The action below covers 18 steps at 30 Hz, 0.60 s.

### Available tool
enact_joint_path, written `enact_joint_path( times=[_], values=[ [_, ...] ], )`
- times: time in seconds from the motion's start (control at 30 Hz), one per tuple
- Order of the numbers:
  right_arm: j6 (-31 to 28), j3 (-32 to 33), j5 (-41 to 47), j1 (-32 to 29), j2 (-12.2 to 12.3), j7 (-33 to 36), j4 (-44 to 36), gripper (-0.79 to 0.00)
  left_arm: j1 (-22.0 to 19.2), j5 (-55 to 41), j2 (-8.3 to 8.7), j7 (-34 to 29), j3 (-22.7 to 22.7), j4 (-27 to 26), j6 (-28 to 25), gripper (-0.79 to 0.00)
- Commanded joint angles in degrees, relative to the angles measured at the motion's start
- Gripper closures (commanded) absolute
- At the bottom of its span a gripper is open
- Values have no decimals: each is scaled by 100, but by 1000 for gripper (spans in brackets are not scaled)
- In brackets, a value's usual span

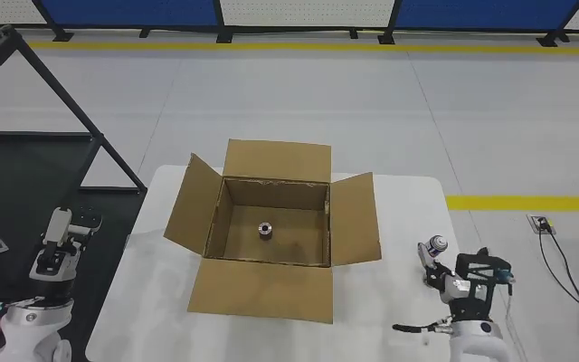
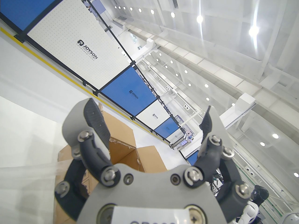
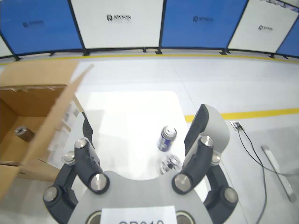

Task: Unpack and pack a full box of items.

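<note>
An open cardboard box stands mid-table with all flaps spread. On its floor sits one small dark cylinder, also seen as a brown cylinder in the right wrist view. A small blue can with a silver top is on the table right of the box, and the can shows near the table's right edge. My right gripper is open just behind it, the can below its spread fingers and apart from them. My left gripper is open, holds nothing and points upward; this left gripper hangs off the table's left side.
The white table has bare surface on both sides of the box. A black frame stand is on the floor at the left. Cables and a socket lie on the floor to the right. Blue and white panels fence the far side.
</note>
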Motion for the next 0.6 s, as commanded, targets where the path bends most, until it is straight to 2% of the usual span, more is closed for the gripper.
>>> enact_joint_path(
  times=[0.0,0.27,0.57],
  values=[
    [-24,162,49,110,20,228,342,-785,0,0,0,0,0,0,0,-785],
    [-133,476,-66,949,116,1072,1824,-785,0,0,0,0,0,0,0,-785],
    [-495,628,139,1169,202,1308,2342,-785,0,0,0,0,0,0,0,-785]
  ],
)
